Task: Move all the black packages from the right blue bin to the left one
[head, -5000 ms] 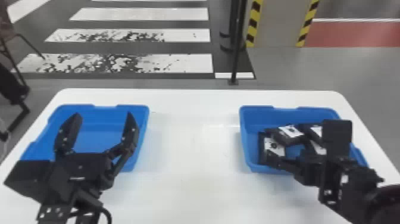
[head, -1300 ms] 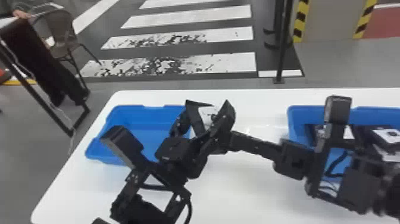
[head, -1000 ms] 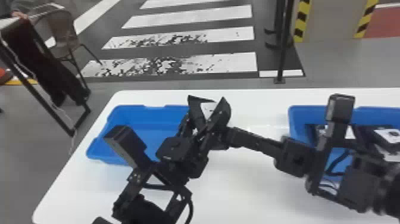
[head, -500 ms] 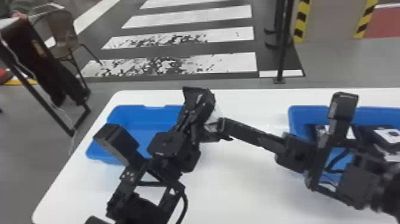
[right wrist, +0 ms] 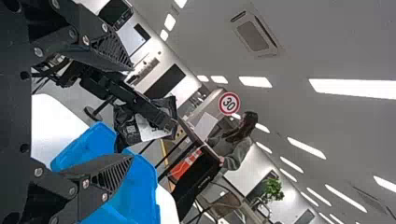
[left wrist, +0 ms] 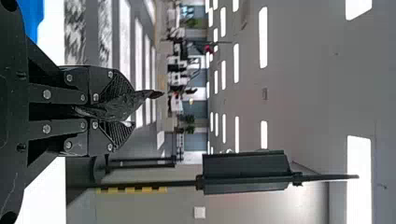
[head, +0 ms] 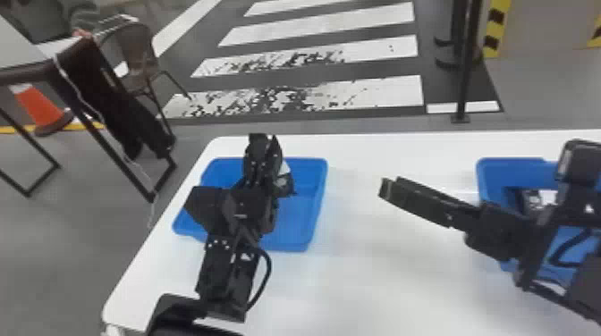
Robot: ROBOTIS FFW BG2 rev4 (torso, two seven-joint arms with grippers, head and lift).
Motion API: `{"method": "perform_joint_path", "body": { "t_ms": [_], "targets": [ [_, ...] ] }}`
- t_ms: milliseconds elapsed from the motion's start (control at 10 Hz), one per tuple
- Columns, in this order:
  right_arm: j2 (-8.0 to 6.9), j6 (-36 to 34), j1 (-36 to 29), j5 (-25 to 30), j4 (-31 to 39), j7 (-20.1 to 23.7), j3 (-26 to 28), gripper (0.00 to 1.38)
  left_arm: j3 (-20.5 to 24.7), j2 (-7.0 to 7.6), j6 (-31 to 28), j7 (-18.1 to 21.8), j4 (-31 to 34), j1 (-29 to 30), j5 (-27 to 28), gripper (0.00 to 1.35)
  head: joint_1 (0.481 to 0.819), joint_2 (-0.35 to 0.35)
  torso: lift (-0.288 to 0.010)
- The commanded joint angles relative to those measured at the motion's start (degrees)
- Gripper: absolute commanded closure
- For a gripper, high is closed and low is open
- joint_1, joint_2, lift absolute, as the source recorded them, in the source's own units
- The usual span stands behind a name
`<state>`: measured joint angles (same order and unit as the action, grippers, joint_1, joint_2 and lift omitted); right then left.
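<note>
- We see one black package (head: 284, 185), glossy and creased with a white label, clasped in the left arm's jaws above the left blue bin.
- We find that left blue bin (head: 315, 192) left of centre in the head view, upright on the bench (head: 366, 286).
- We see the right blue bin (head: 488, 178) at the right edge, holding black, white-labelled contents (head: 540, 196), partly hidden.
</note>
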<state>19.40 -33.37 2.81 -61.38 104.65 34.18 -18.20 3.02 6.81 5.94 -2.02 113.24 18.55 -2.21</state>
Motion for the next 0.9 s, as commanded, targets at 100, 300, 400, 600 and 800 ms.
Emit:
{"method": "perform_joint_path", "body": {
  "t_ms": [100,300,400,600,800],
  "targets": [
    [0.02,1.88,-0.70,6.42,1.03,-0.69,2.32,0.12,2.12,0.57,8.27,-3.78,-10.66,-4.91,6.90,1.07,0.680,0.350,-0.178],
    [-0.42,2.02,-5.90,20.70,11.72,-5.88,10.09,0.12,0.29,0.57,11.92,-3.78,-9.82,-3.51,-0.19,0.08,0.676,0.333,-0.178],
    [-1.03,-2.20,-9.56,26.64,20.29,-10.18,13.97,0.12,-1.08,0.66,11.36,-3.52,-6.16,-1.40,-1.90,0.09,0.672,0.313,-0.178],
    [-2.17,-8.25,-14.90,38.30,31.68,-17.57,19.23,0.12,-3.48,0.66,9.11,-2.20,0.87,3.66,-6.01,0.18,0.659,0.215,-0.178],
    [-3.05,-13.03,-17.43,45.95,33.79,-23.37,22.43,0.12,-4.73,0.05,8.69,-0.88,5.93,8.59,-8.87,0.18,0.667,0.132,-0.178]
  ]
}}
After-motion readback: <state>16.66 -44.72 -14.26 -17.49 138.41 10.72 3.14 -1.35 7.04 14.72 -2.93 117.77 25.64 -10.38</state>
